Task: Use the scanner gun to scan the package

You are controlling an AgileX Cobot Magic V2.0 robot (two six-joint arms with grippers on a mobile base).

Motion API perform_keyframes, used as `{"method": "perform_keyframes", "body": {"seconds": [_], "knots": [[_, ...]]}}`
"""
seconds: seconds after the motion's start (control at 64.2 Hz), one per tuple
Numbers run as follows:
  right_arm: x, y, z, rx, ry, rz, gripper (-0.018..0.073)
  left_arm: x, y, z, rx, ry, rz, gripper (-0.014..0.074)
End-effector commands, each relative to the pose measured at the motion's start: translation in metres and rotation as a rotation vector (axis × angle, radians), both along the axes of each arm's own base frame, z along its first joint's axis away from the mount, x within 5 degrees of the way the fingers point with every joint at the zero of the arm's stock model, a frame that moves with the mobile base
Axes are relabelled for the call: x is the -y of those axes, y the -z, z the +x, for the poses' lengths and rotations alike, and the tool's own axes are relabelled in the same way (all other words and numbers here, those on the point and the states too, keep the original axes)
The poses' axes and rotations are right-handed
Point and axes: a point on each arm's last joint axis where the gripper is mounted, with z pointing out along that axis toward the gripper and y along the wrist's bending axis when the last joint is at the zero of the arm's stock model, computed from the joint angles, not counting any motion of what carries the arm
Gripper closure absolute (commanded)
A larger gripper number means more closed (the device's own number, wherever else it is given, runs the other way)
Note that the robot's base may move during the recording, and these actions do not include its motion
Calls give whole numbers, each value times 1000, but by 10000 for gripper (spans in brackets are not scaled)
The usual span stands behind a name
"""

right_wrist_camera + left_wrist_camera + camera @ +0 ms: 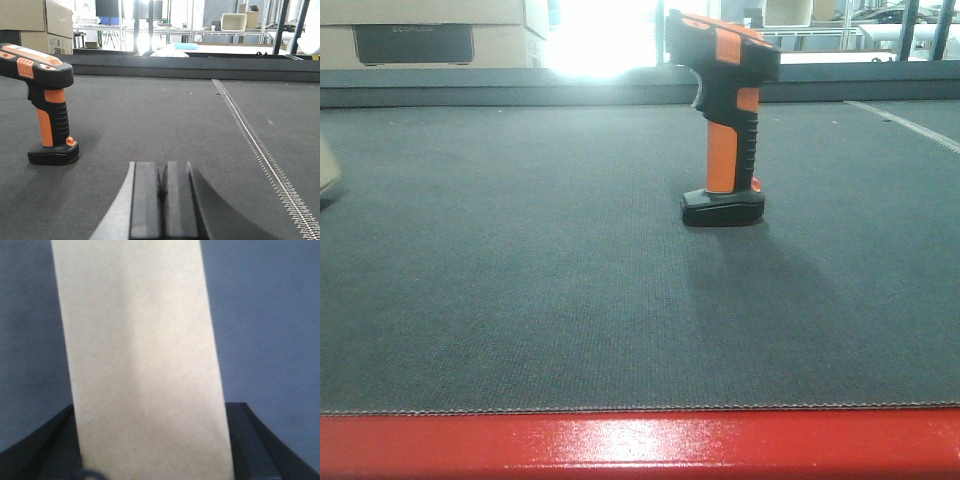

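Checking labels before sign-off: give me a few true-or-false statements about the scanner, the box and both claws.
1. The orange and black pistol-shaped scanner gun stands upright on its flat black foot on the dark grey mat. True.
2. The right claw grips the scanner gun. False: it is shut on nothing, and the scanner gun stands apart from it.
3. The plain tan cardboard package sits between the fingers of the left claw. True.
4. The package's white barcode label shows in the left wrist view. False: only bare cardboard shows there.
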Motion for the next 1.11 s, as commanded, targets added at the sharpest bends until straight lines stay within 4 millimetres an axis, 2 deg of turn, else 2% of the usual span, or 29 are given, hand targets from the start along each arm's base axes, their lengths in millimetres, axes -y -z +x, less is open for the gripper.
{"method": "perform_keyframes", "body": {"seconds": [0.0, 0.203, 0.343, 0.452, 0.639, 0.81, 0.873, 0.92, 1.013, 1.06, 1.091], "knots": [[0, -2, 0, 24, 6, -1, 720, 10, -24, -8, 79, -42, -84, 708], [1, -5, -1, 52, 9, 1, 720, 29, -50, -22, 125, -49, -259, 708], [1, -12, -1, 130, 17, 4, 720, 36, -56, -23, 147, -67, -352, 708], [1, -36, -6, 187, 15, 1, 720, 37, -51, -24, 124, -94, -376, 708], [-2, -82, -22, 154, -13, -2, 720, 44, -38, -24, 76, -84, -393, 708], [-2, -114, -15, 147, -13, -2, 713, 62, -28, -23, 31, -36, -397, 708], [-2, -122, -10, 133, -14, -1, 656, 68, -27, -22, 25, -18, -398, 708], [-2, -125, -5, 115, -14, 0, 571, 73, -27, -22, 23, -4, -399, 708], [-1, -127, 4, 83, -13, 2, 340, 81, -29, -21, 26, 15, -428, 708], [-1, -126, 7, 68, -13, 3, 176, 84, -30, -20, 30, 18, -448, 708], [-1, -126, 8, 61, -13, 3, 99, 85, -31, -20, 35, 18, -466, 708]]}}
